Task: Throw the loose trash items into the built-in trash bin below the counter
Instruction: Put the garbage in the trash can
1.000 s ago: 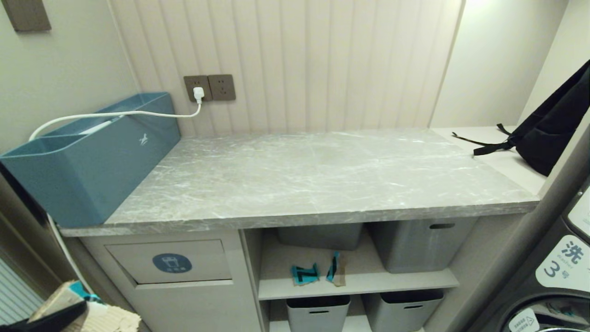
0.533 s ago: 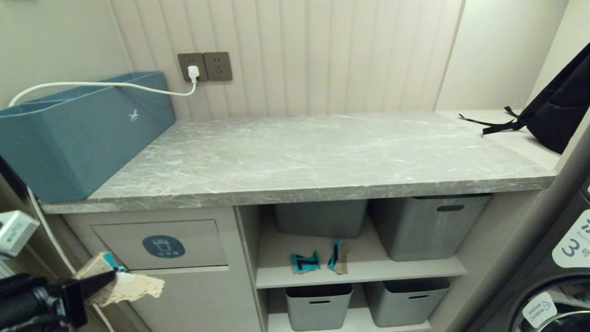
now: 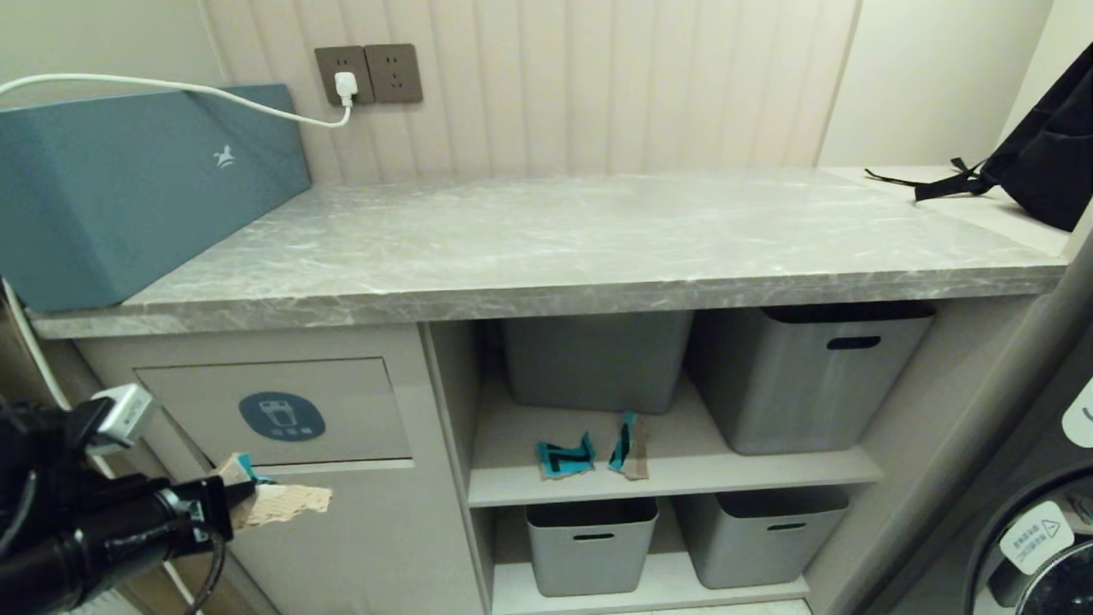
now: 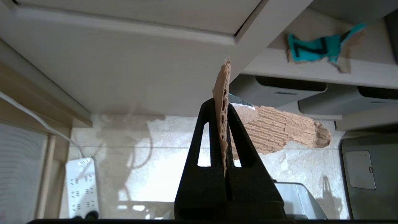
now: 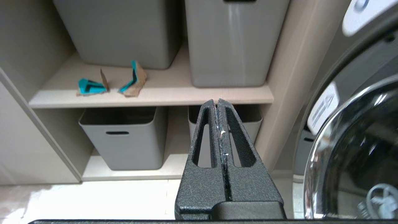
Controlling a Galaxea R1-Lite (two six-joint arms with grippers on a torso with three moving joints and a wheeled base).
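We are holding our left gripper (image 3: 229, 506) low at about eight o'clock in the head view, its jaws clenched on a torn cardboard scrap (image 3: 286, 501) whose plain brown corrugated side is facing up and whose teal edge is peeking out beside the fingers. That scrap is hanging in the air just below the lower edge of the trash bin flap (image 3: 269, 412), which is sitting closed in the beige cabinet front with its round blue sticker (image 3: 282, 416) showing. Our right gripper (image 5: 220, 107) is showing only in its own wrist view, jaws pressed together on nothing, pointing toward the shelves. Further in, at about six o'clock, two teal-and-black scraps (image 3: 565, 456) (image 3: 628, 444) are lying side by side on the upper shelf (image 3: 683, 474), just in front of the grey tubs (image 3: 598, 359). Beyond and above, the marble-look counter (image 3: 555, 248) is carrying a blue box (image 3: 128, 188) at ten o'clock and a black backpack (image 3: 1046, 162) at two o'clock.
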